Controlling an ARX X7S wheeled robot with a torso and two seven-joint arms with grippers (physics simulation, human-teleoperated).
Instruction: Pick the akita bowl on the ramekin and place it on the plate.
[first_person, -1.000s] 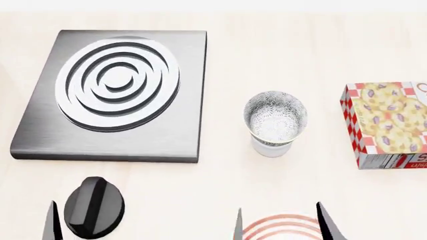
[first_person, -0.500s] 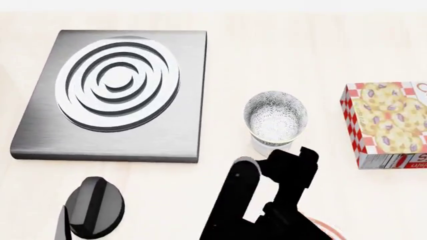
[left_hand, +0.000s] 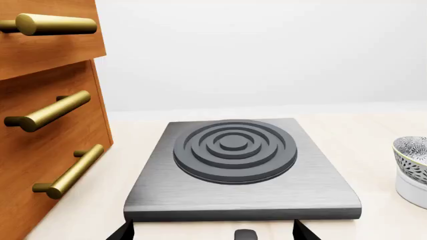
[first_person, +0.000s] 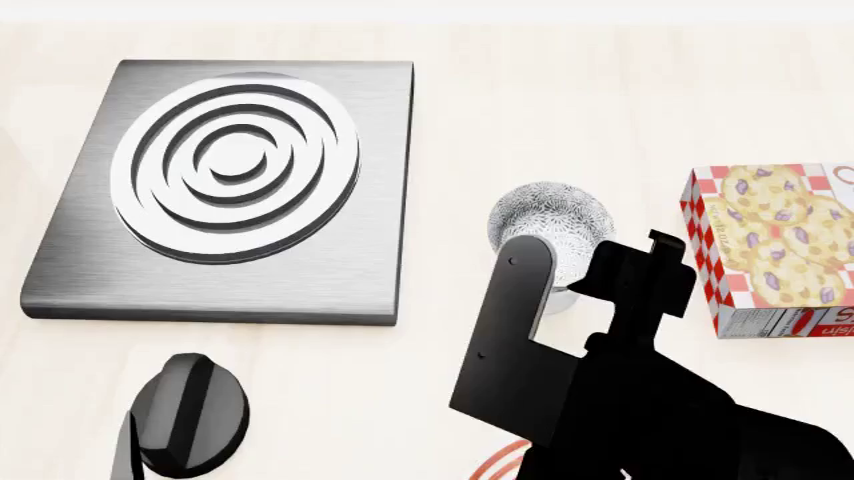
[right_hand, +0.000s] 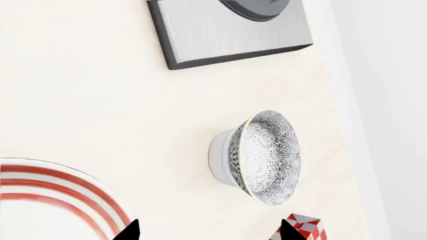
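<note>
Reaching stage: my right gripper (right_hand: 208, 231), jaws wide and empty, nears akita bowl (right_hand: 267, 157) on ramekin (right_hand: 220, 159); next, straddle its rim.

Brushed metal, glazed ceramic, pale wood

We see the burner (first_person: 227, 190) as brushed grey metal with matt dark rings; beside it the drawers (left_hand: 47, 125) look like varnished wood with satin brass handles (left_hand: 50, 112). The bowl (right_hand: 263, 157) reads as glossy speckled ceramic, the ramekin (right_hand: 219, 156) and plate (right_hand: 60, 195) as smooth white glaze, the box (first_person: 774, 250) as printed card, on a matt pale table (first_person: 601, 100).
</note>
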